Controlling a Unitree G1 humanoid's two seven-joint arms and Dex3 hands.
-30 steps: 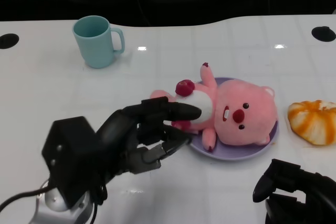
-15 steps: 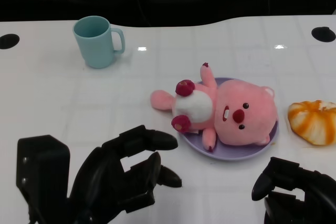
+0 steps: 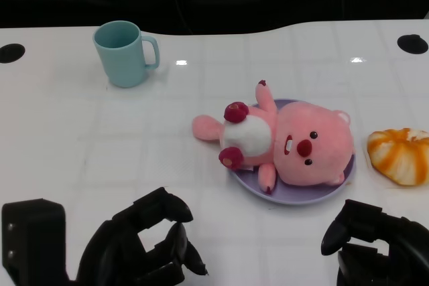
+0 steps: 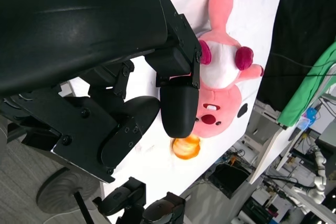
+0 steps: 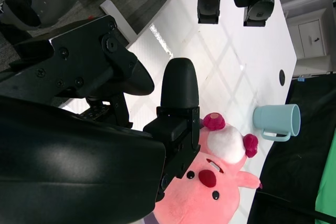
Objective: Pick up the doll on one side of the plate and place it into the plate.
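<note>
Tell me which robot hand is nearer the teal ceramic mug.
Left. The left robot hand sits near the table's front edge, below the teal ceramic mug; the right robot hand is far across, at the front right.

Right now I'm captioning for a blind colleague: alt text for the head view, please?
A pink doll lies on a purple plate on a white table, a teal mug behind and an orange item beside it. Both black hands, left and right, hold nothing.

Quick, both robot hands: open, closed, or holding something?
Left robot hand: closed, holding nothing.
Right robot hand: holds nothing; open or closed cannot be told.
</note>
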